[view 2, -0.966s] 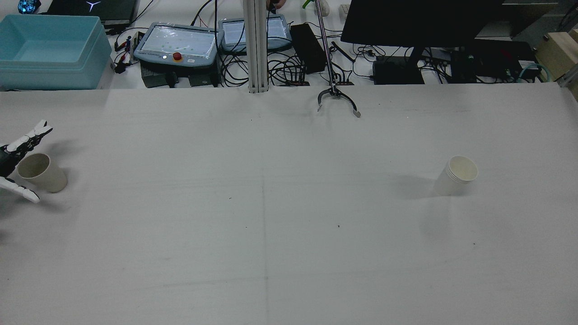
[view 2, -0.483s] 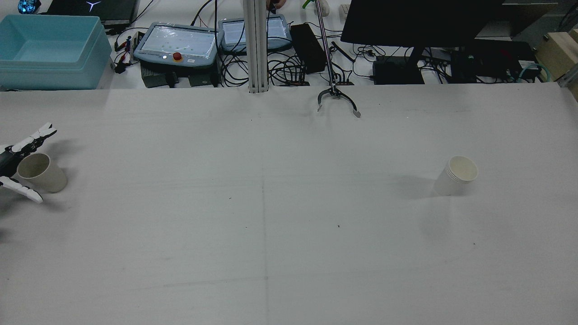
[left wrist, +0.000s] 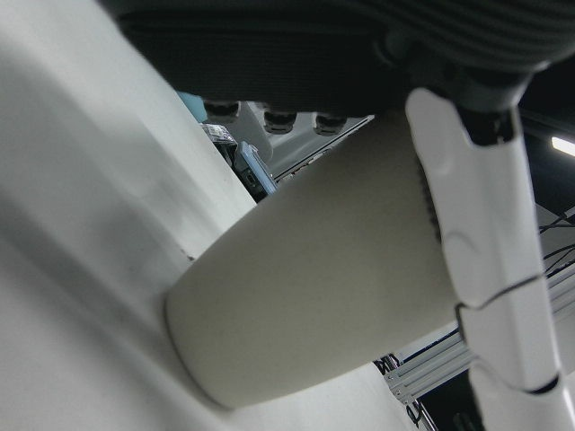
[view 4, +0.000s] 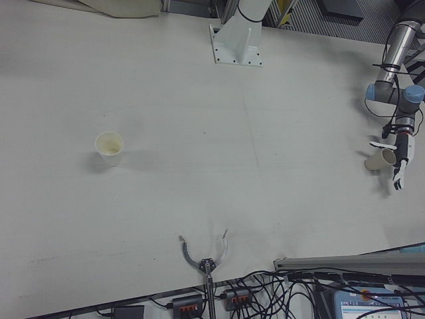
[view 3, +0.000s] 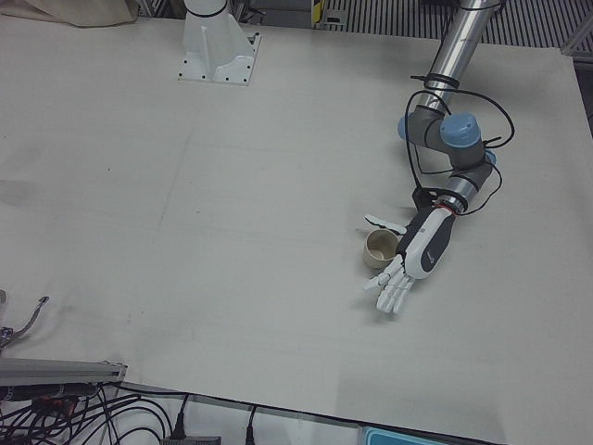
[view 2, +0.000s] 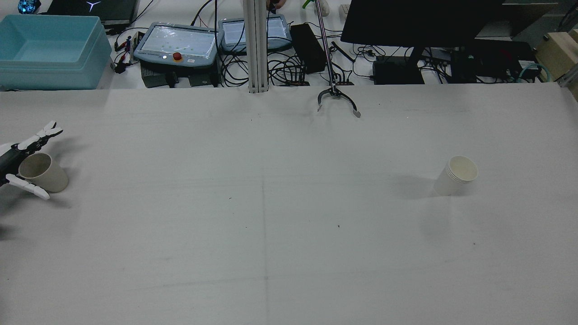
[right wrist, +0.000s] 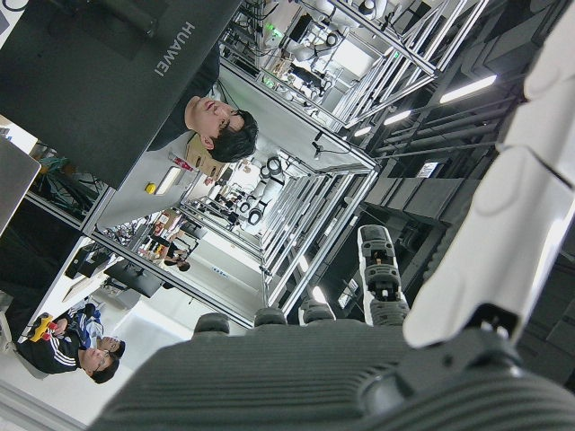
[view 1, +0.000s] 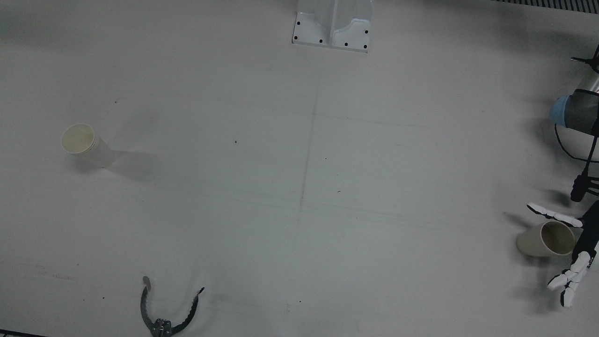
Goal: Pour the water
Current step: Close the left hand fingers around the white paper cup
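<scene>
A beige paper cup (view 2: 44,171) stands at the table's far left in the rear view. My left hand (view 2: 20,164) is open, with the thumb on one side of the cup and the fingers on the other, spread wider than the cup. The same shows in the front view (cup (view 1: 545,238), hand (view 1: 578,248)) and the left-front view (cup (view 3: 380,248), hand (view 3: 415,260)). The left hand view shows the cup (left wrist: 314,296) close up, with one finger (left wrist: 485,269) across it. A white cup stack (view 2: 456,175) stands at the right in the rear view, at the left in the front view (view 1: 84,142). My right hand (right wrist: 503,233) shows only in its own view, fingers extended, holding nothing.
A metal grabber claw (view 2: 337,100) lies at the table's far edge. Behind the table are a blue bin (view 2: 49,49), teach pendants (view 2: 178,43), cables and a monitor (view 2: 420,22). A white pedestal (view 1: 333,25) stands at the robot's side.
My left hand has moved slightly to the right in the rear view, further around the beige cup. The cup and the white stack have not moved.
</scene>
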Motion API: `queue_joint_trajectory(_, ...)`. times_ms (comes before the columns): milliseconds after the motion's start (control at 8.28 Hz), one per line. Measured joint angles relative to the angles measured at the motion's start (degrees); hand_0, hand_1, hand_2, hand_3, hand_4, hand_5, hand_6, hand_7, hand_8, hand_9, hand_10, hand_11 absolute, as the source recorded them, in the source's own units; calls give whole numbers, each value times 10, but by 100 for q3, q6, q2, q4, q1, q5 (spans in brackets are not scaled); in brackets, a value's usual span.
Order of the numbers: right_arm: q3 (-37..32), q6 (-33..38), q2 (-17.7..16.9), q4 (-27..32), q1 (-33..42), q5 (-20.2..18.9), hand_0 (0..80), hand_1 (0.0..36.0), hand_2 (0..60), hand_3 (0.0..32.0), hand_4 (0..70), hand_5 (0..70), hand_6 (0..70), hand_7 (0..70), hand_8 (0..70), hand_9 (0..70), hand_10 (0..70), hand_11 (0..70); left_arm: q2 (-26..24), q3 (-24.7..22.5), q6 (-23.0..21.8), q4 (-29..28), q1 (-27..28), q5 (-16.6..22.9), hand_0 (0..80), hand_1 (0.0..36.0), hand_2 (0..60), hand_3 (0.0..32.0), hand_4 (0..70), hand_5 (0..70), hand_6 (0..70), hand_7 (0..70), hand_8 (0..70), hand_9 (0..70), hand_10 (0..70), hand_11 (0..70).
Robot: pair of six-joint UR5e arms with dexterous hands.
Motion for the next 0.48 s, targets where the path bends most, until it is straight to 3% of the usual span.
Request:
queue_joint_trajectory(242, 0, 0, -3, 0, 2, 0, 473, 111, 22, 64, 87, 95, 0, 47, 0, 0, 0, 0, -24, -5, -2, 32, 0, 9, 539, 149, 0, 6, 137, 225, 0, 36, 14, 29, 0, 0)
queue_joint_trajectory(483, 6, 0, -16, 0, 7, -4, 474, 110, 18, 64, 85, 95, 0, 43, 0, 0, 0, 0, -29, -6, -2, 41, 1, 25, 543, 146, 0, 0, 232, 420, 0, 30, 9, 19, 0, 0)
